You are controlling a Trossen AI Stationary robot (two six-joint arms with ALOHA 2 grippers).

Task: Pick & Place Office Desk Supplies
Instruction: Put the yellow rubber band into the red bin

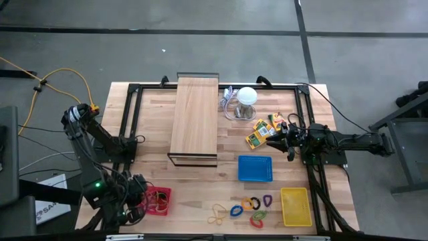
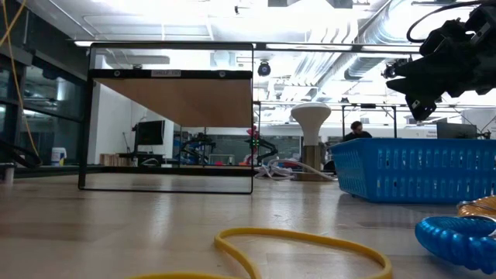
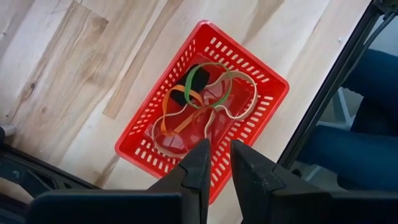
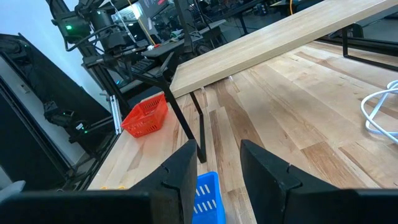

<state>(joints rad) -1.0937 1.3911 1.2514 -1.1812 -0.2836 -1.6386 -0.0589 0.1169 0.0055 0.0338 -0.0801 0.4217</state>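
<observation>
While our left hand (image 3: pixel 214 163) is hovering just above the red basket (image 3: pixel 261 78), fingers narrowly parted and holding nothing, we are judging a drop-off step: rubber bands (image 3: pixel 205 99) are lying inside, directly beneath it. Next we are needing another loose band (image 1: pixel 217 215) from the counter (image 1: pixel 200 187). Our right hand (image 4: pixel 214 163), partly open and empty, is waiting above the yellow packs (image 1: pixel 262 132), which only the high view shows.

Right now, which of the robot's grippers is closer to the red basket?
Left. The left gripper hangs directly above the red basket; the right gripper hovers far across the table, near the yellow-orange packs.
</observation>
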